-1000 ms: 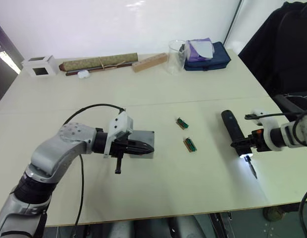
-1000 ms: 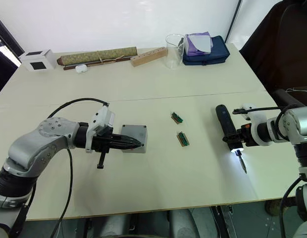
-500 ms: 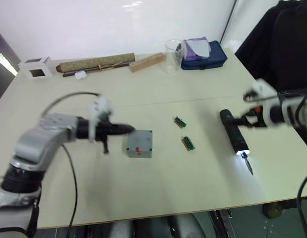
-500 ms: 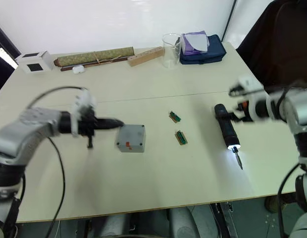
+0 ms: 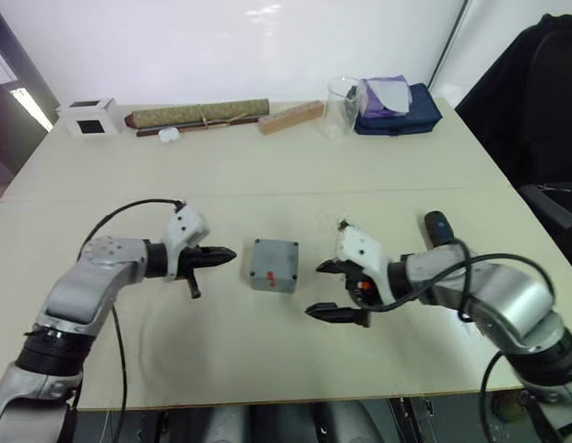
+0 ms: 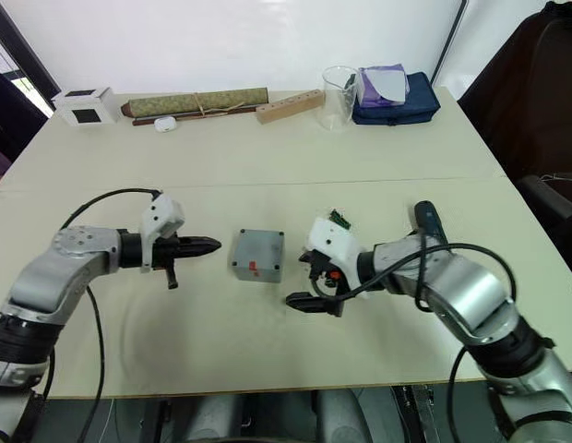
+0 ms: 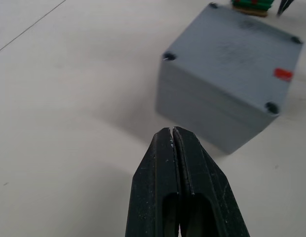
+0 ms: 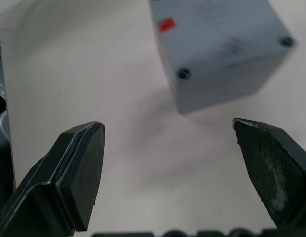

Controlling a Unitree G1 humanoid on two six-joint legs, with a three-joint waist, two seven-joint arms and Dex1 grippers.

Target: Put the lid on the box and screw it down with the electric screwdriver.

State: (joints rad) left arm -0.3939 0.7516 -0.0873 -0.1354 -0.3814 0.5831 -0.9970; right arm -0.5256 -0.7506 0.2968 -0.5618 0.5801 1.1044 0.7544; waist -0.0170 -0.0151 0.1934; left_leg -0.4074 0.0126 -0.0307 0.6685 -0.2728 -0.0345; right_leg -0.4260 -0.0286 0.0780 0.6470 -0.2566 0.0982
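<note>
Right gripper (image 6: 315, 281) spread wide and empty right of the grey square lidded box (image 6: 258, 255); left gripper (image 5: 223, 254) closed, empty. Could shove box sideways on closing.

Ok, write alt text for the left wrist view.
Two black gripper fingers pressed shut point at a small grey square box on a pale table, its flat grey lid with a red mark already on, not touching it.

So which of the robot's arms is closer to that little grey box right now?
The left, narrowly. The left gripper points at the box from its left side, jaws shut, with a small gap. The right gripper sits open on the box's right, slightly nearer the robot.
</note>
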